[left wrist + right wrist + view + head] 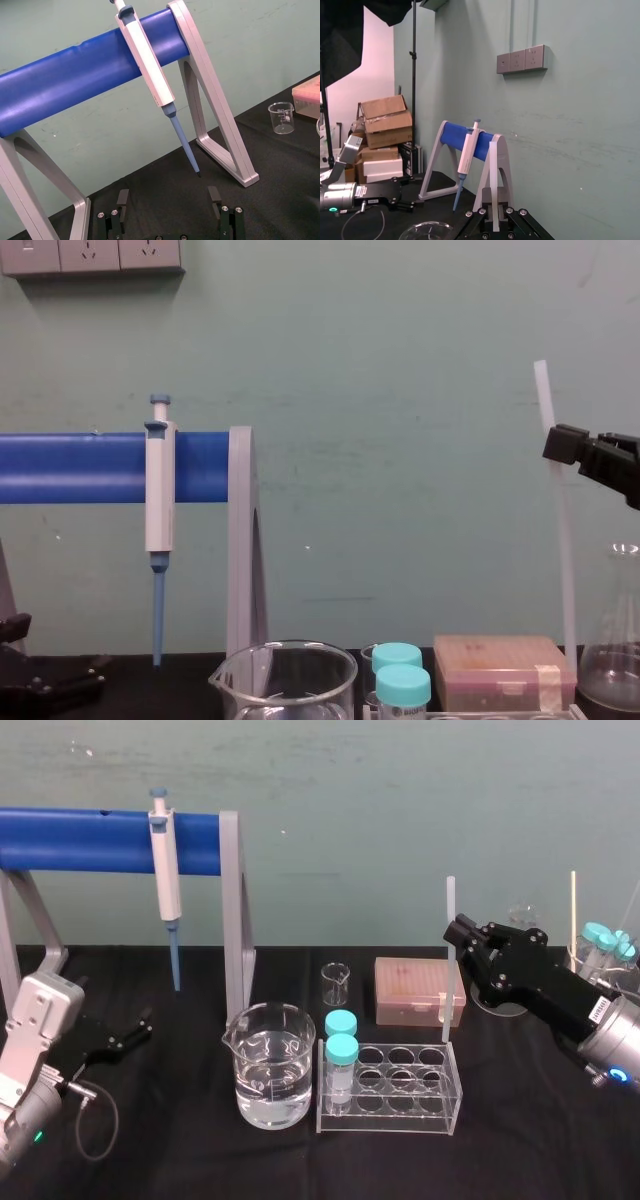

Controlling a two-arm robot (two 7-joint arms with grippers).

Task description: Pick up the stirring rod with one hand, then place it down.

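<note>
The left gripper (143,1028) lies low at the table's (200,1165) left edge, its arm folded back and idle. The head view leaves its jaws unclear. The left wrist view settles it: the two fingers (122,199) stand well apart with nothing between them, pointing toward the pipette (150,65) that hangs from the blue bar (65,85).

The beaker (268,1065) stands right of centre-left, and the rack (390,1117) is just beside it.

The right gripper (458,935) reaches in from the right, raised well above the table, its arm sloping up toward its tips. Its jaws are clamped on the rod (448,995) above the rod's middle (a pale strip sits pinched between the fingers in the right wrist view).

From the head camera the rod looks upright, with its lower end at the rack's far right corner; I cannot tell whether it touches there. The chest view sees it side-on and shows a slight lean, the top tipped toward the robot's left, with a short length poking above the jaws.
</note>
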